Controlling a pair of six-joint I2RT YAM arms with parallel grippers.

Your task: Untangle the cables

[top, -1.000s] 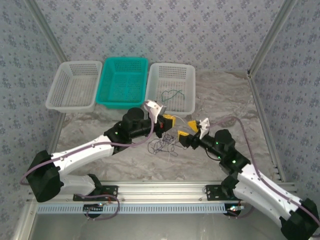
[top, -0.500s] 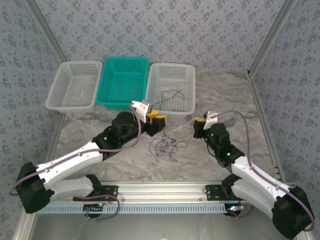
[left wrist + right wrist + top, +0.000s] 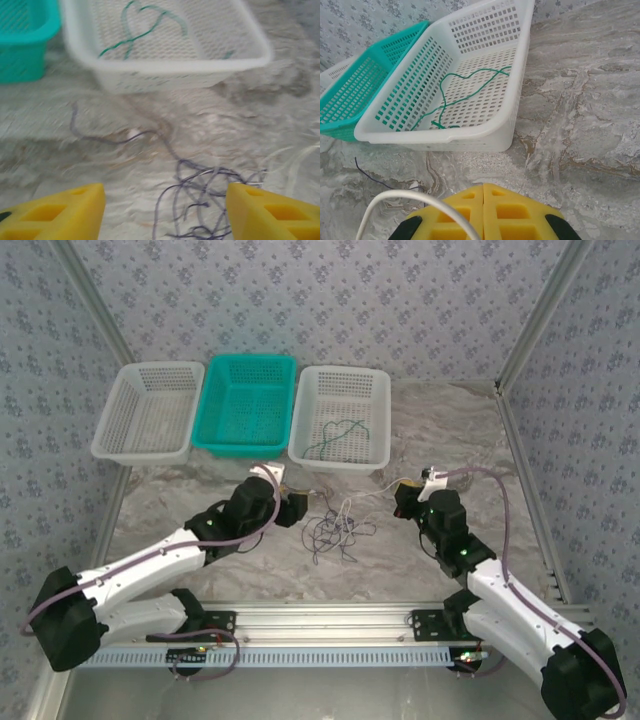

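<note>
**Grippers and cables**

The left gripper [image 3: 165, 195] stood open and empty, with the tangle of dark cables [image 3: 333, 530] on the table just ahead, between its fingers. The right gripper [image 3: 483, 192] was closed on a pale cable [image 3: 395, 194] running toward that tangle. Beyond, a green cable [image 3: 440, 102] lay inside the white basket [image 3: 470, 142].

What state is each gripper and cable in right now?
left gripper: open, holding nothing.
right gripper: shut, apparently pinching the pale cable.
green cable: loose in the white basket.
cable bunch: tangled on the table between the arms.
</note>
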